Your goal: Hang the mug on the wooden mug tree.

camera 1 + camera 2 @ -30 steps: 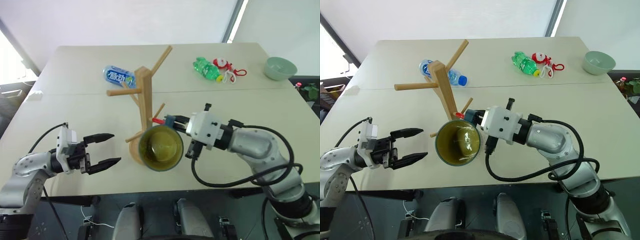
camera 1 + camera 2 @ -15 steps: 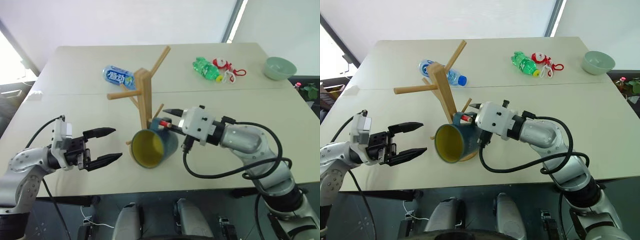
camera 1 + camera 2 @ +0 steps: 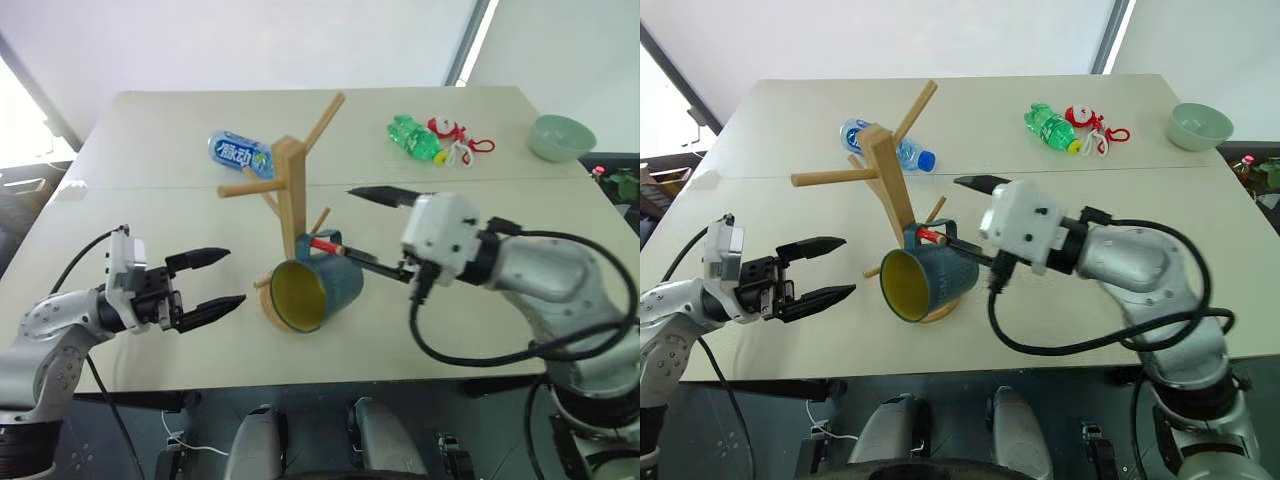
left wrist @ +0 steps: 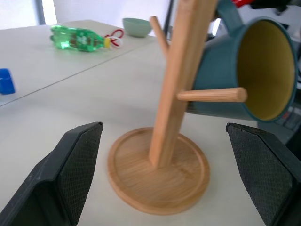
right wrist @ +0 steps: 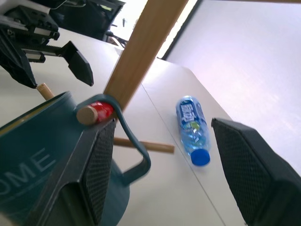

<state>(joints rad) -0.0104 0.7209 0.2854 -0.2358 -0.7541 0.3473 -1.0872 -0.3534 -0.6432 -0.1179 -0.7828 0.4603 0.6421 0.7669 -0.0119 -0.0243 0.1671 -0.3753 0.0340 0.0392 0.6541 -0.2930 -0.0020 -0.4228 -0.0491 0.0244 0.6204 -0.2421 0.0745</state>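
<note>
- The mug (image 3: 308, 290) hangs by its handle on the red-tipped peg of the wooden mug tree (image 3: 290, 210), tilted, its yellow inside bare.
- The pale green bowl (image 3: 562, 136) sits far off on the surface (image 3: 150, 130).
- The right claw (image 3: 385, 230) is partly open, gripping nothing, one finger just beside the mug.
- The left claw (image 3: 215, 283) is open and unladen.
- The right wrist view catches the handle looped over the peg and a blue bottle (image 5: 193, 128) beyond.

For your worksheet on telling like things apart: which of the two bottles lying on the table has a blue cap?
The clear bottle with the blue label, lying behind the wooden mug tree; the other bottle is green with a yellow cap.
</note>
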